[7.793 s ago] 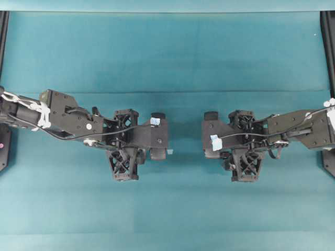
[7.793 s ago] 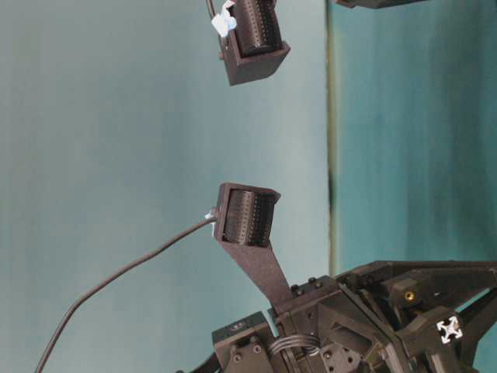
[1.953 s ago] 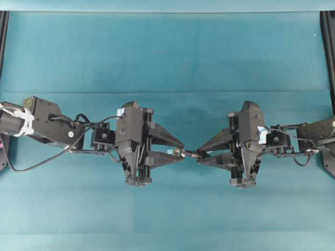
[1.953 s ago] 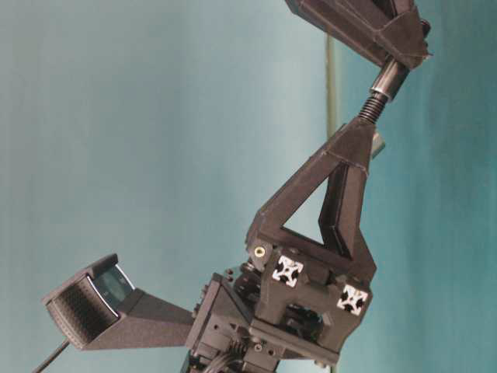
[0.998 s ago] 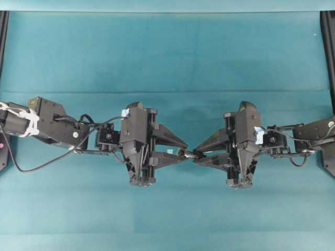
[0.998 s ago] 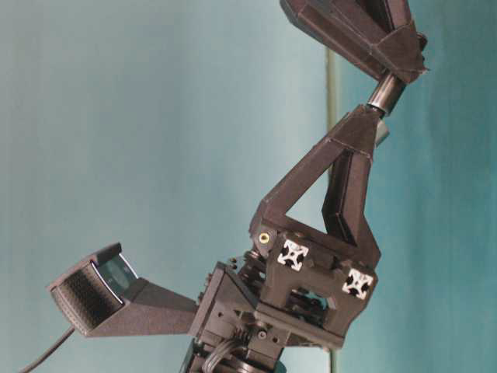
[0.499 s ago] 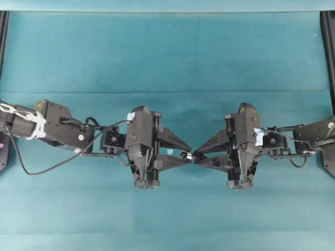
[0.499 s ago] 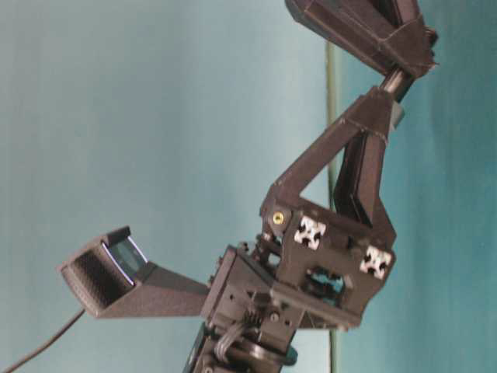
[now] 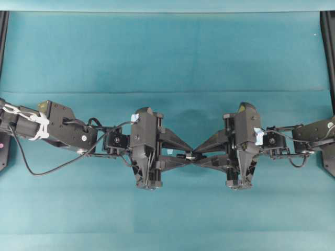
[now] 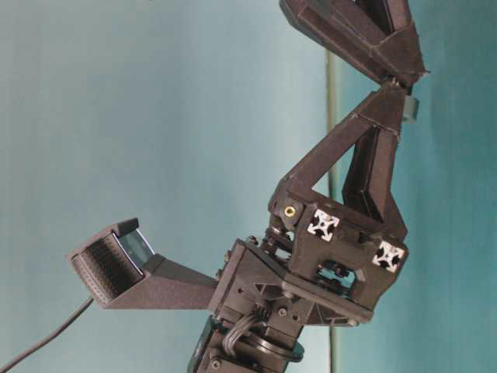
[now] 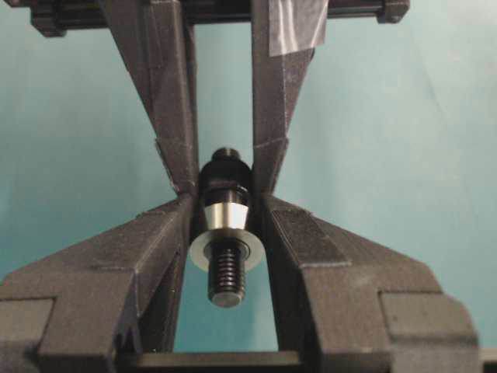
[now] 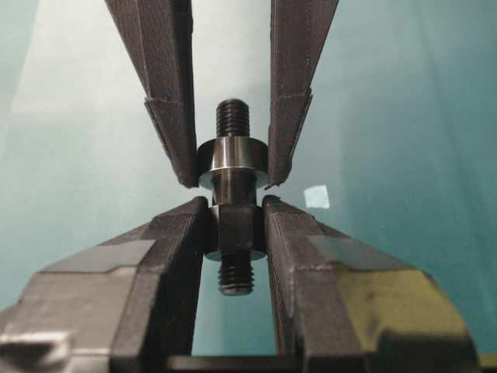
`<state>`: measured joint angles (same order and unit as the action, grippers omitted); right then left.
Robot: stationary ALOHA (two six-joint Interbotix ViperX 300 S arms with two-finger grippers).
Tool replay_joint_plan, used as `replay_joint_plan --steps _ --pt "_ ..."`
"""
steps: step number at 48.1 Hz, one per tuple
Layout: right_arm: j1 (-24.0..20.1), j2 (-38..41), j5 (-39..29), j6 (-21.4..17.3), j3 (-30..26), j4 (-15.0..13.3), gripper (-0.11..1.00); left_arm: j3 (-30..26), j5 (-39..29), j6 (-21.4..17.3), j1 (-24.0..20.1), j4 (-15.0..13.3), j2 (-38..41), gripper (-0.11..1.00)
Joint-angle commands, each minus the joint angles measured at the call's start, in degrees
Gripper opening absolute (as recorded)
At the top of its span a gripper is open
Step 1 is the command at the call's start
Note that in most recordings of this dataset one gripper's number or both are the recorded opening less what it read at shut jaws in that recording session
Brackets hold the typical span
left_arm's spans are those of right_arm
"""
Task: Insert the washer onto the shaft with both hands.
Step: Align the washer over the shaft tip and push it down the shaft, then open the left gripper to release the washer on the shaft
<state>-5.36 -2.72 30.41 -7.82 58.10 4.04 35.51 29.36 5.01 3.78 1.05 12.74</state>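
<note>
In the overhead view my two grippers meet tip to tip in mid-air over the teal cloth. The left gripper (image 9: 186, 155) (image 11: 227, 206) is shut on the washer (image 11: 225, 219), a thick silvery ring. The right gripper (image 9: 196, 155) (image 12: 235, 208) is shut on the dark body of the shaft (image 12: 235, 227). The washer (image 12: 233, 159) sits around the shaft, whose threaded end (image 11: 227, 272) pokes through the ring toward the left wrist camera. From table level the fingertips overlap, and the washer (image 10: 408, 107) shows at the left finger's tip.
A pale tape scrap (image 12: 316, 196) lies on the cloth beneath the grippers. Black frame rails (image 9: 328, 52) run along the right and left edges of the table. The left arm's cable (image 9: 52, 168) hangs loose over the cloth.
The left gripper has moved right toward the right gripper. The washer has gone onto the shaft's threaded end, and the fingertips now overlap. The right gripper has also moved.
</note>
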Motion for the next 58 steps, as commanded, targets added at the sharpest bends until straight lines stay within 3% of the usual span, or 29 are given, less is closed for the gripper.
replay_joint_plan --steps 1,24,30,33,58 --pt "0.18 -0.53 0.97 -0.53 -0.88 0.09 0.00 -0.88 0.18 0.09 0.35 0.09 -0.35 0.37" --pt "-0.35 1.76 1.05 -0.53 -1.32 0.00 0.00 -2.99 0.18 -0.09 -0.79 0.09 -2.46 0.34" --pt "-0.44 2.37 2.11 -0.44 -1.67 0.00 0.00 -2.72 0.00 -0.09 -0.97 0.09 -3.16 0.09" --pt "-0.35 2.46 2.55 -0.44 -1.76 0.00 0.00 -2.72 -0.44 0.00 -0.88 0.00 -3.16 0.02" --pt "-0.44 2.46 3.69 -0.44 -1.49 0.00 0.00 -1.32 -1.76 -0.09 -0.88 0.09 -5.27 0.02"
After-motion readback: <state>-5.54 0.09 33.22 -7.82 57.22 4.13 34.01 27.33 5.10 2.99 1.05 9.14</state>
